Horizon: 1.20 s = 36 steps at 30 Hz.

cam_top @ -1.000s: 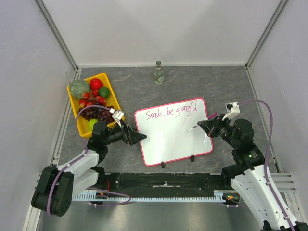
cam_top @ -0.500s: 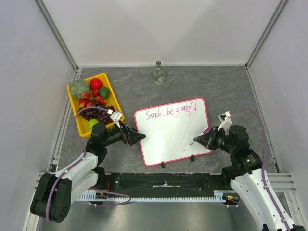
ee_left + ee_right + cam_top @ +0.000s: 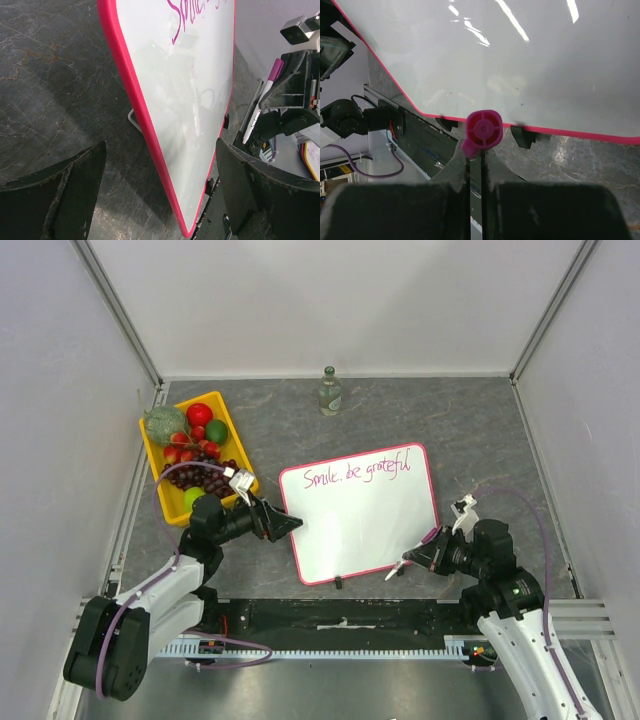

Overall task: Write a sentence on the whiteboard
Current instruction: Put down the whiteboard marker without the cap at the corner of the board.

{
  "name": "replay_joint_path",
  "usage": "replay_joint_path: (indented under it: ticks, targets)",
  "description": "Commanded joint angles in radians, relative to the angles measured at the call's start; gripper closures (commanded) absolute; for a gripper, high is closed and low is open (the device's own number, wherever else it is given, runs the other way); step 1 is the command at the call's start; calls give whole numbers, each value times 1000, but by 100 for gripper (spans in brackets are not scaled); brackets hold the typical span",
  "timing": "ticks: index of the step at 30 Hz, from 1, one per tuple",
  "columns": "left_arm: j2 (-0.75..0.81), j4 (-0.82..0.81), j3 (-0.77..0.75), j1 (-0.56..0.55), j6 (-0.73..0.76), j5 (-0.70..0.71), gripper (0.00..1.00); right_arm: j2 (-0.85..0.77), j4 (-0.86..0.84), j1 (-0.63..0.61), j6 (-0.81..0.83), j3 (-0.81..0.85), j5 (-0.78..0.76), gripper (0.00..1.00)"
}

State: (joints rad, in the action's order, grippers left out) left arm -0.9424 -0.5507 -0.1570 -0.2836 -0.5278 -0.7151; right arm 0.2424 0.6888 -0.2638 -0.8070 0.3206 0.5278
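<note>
The whiteboard (image 3: pixel 360 525) stands propped at a slant mid-table, white with a pink-red rim. The sentence (image 3: pixel 357 472) runs in pink cursive along its far edge and reads "Smile. be grateful"; its start (image 3: pixel 187 15) also shows in the left wrist view. My left gripper (image 3: pixel 287 525) is open, its wide fingers (image 3: pixel 260 192) standing on either side of the board's left rim (image 3: pixel 145 130) without touching it. My right gripper (image 3: pixel 420 555) is shut on a white marker (image 3: pixel 392 572) with a pink end (image 3: pixel 482 129). It hovers over the board's near right corner, the marker pointing at the near rim.
A yellow tray (image 3: pixel 233 432) piled with fruit sits at the far left. A glass bottle (image 3: pixel 329 392) stands by the back wall. Two small black clips (image 3: pixel 522 136) hold the board's near rim. Enclosure walls close in both sides.
My right arm pulled back toward the near edge with the marker, from the board's right side to its near right corner. The left gripper stayed where it was.
</note>
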Motion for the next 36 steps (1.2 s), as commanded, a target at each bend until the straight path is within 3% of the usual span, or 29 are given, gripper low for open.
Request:
replay_joint_path:
  ticks: [1,10,13,15,19,26,36]
  targets:
    - [-4,-17,-1,-3,45,2,6,-38,81,3,-32,-15,28,94]
    - [-9,-17,-3,-3,45,0,6,-17,178,1,20,34,-41,67]
    - [-12,-17,-4,-3,43,-1,6,-22,178,1,14,44,-66,53]
    - [-13,-18,-4,-3,43,-1,6,-17,176,1,20,60,-93,35]
    - [-9,-20,-3,-3,43,0,6,1,170,1,42,100,-133,16]
    - [-1,-17,-1,-2,40,-3,6,40,85,3,45,103,-140,2]
    - [25,26,-7,-2,32,32,6,86,-55,1,71,95,-160,2]
